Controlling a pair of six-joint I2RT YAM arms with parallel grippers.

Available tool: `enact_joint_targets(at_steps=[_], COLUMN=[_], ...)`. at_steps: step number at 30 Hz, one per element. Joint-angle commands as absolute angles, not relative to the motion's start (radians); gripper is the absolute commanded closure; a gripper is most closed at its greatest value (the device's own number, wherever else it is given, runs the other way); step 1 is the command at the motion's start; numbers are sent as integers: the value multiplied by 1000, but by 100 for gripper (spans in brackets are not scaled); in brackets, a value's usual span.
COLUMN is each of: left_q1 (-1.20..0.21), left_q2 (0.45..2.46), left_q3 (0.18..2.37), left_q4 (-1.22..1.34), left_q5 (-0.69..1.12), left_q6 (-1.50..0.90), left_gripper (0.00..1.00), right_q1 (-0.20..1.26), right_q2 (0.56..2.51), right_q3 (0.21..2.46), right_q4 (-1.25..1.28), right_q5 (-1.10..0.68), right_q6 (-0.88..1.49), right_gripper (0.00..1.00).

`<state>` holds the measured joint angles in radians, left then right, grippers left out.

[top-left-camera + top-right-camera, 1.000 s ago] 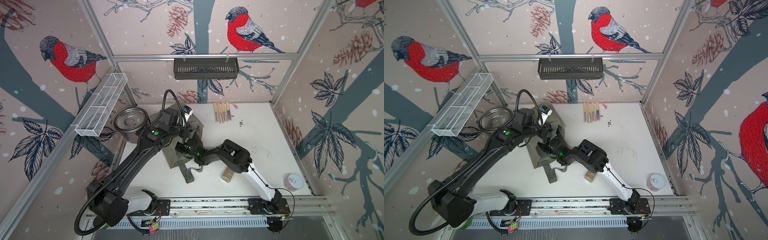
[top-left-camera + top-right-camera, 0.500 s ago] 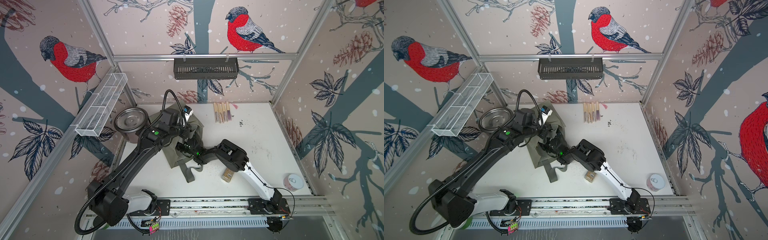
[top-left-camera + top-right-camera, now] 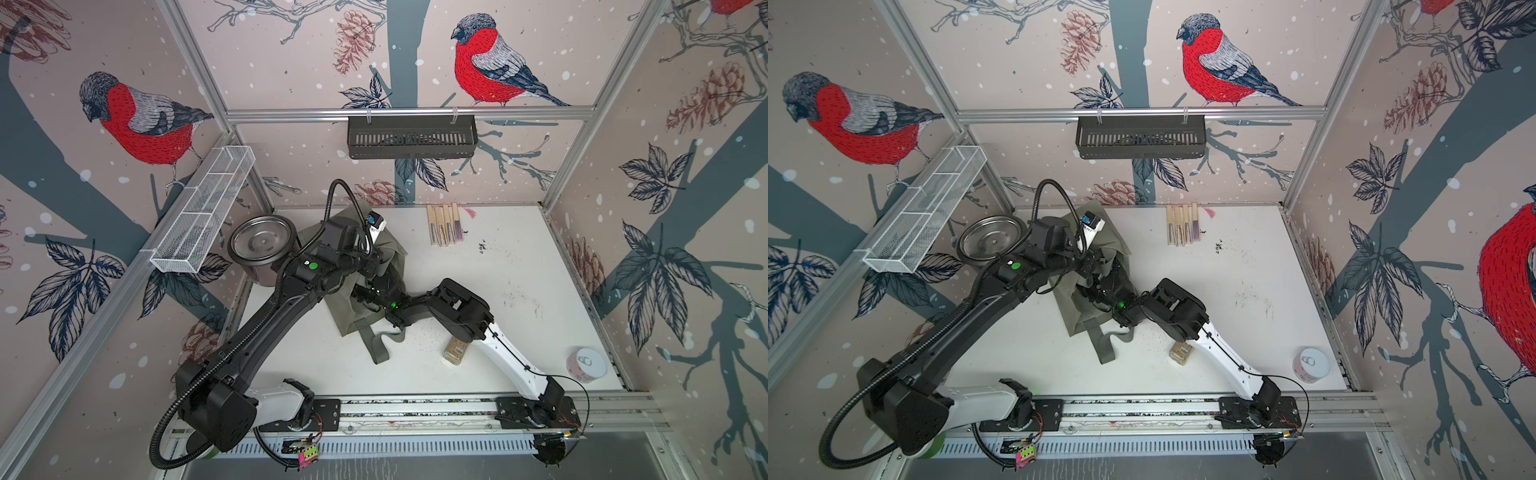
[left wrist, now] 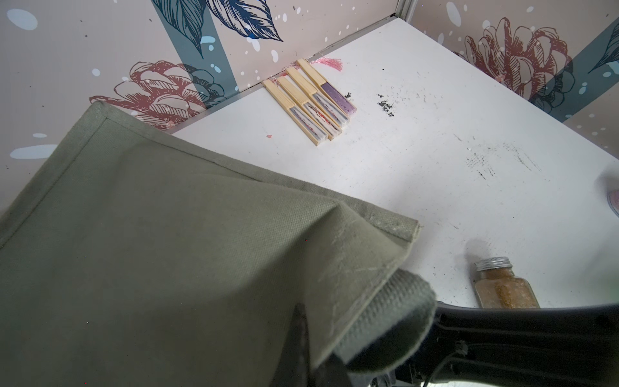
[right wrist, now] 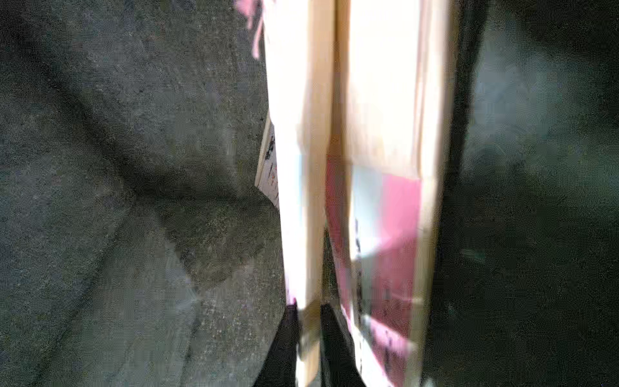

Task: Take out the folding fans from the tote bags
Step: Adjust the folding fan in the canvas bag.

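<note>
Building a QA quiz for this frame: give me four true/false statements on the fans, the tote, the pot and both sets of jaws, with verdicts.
1. Four closed folding fans lie side by side on the table near the back wall. True.
2. The right gripper is outside the tote bag. False: it is inside the bag, jaws closed on the bamboo edge of a bagged fan.
3. The left gripper has its jaws pinched on the tote bag's fabric. True.
4. A fan lies in the steel pot. False: its inside shows only bare steel.
</note>
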<state>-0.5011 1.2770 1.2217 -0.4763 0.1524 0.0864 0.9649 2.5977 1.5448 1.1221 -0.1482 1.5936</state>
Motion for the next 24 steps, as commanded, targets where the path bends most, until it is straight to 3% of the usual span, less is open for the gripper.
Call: enact_joint_targets(at_steps=[1, 24], left_q1=[-502, -502], left_q2=[1273, 1273], left_q3=[1224, 1221], left_q4=[-422, -422], left_q5=[161, 150], left_q6=[100, 101], left_gripper=[100, 100], right_q1=[974, 992], right_q2=[2565, 2224], right_q3=[1517, 1052], right_q4=[1113, 1145], right_q5=[-155, -148], right_q6=[1587, 1524], right_gripper=[85, 87])
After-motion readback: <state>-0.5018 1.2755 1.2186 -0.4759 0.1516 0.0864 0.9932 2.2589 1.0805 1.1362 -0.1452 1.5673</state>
